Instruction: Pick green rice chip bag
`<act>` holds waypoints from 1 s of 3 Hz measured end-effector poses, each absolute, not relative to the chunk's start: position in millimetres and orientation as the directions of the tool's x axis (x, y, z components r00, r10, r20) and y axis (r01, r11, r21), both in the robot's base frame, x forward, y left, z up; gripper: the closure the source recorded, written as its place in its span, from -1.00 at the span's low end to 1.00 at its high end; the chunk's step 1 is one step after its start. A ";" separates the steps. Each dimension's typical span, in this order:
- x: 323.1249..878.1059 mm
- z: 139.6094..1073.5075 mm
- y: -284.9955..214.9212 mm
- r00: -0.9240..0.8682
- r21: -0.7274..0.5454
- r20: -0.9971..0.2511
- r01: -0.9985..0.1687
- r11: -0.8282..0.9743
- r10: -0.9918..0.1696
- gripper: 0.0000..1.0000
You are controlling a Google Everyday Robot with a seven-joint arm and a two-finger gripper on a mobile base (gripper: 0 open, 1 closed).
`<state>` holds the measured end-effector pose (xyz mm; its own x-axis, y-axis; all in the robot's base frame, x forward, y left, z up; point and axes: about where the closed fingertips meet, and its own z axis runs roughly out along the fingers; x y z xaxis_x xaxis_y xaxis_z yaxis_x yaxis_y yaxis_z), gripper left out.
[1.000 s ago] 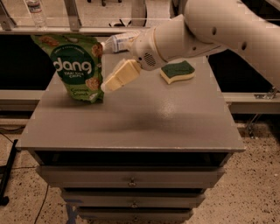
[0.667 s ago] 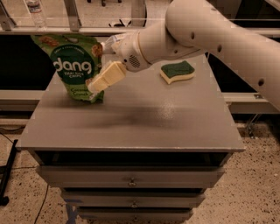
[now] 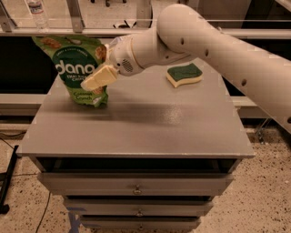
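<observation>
The green rice chip bag [image 3: 75, 68] stands upright at the back left of the grey table top [image 3: 145, 127], its "dang" lettering facing the camera. My gripper [image 3: 96, 68] reaches in from the right at the bag's right edge. One cream finger [image 3: 97, 78] lies across the front of the bag. The other sits higher, by the bag's upper right corner. The jaws are apart, with the bag's edge between them. The bag rests on the table.
A green-and-yellow sponge [image 3: 184, 75] lies at the back right of the table. A plastic bottle [image 3: 36, 11] stands on the ledge behind, top left. Drawers [image 3: 136, 186] sit below the table top. My arm [image 3: 218, 45] spans the back right.
My gripper has moved left, from beside the bag to over its right edge. The front finger now overlaps the bag's face. The bag and sponge have not moved.
</observation>
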<state>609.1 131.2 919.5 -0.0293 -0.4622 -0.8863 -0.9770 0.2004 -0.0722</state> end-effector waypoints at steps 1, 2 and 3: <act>612.5 915.2 134.4 -0.034 -0.062 -0.891 -0.979 0.195 -0.453 0.05; 614.4 915.7 131.3 -0.035 -0.063 -0.894 -0.977 0.202 -0.448 0.50; 617.2 926.2 123.3 -0.031 -0.071 -0.903 -0.973 0.221 -0.428 0.94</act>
<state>617.2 123.3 926.2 -0.0313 -0.4275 -0.9035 -0.9728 0.2207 -0.0708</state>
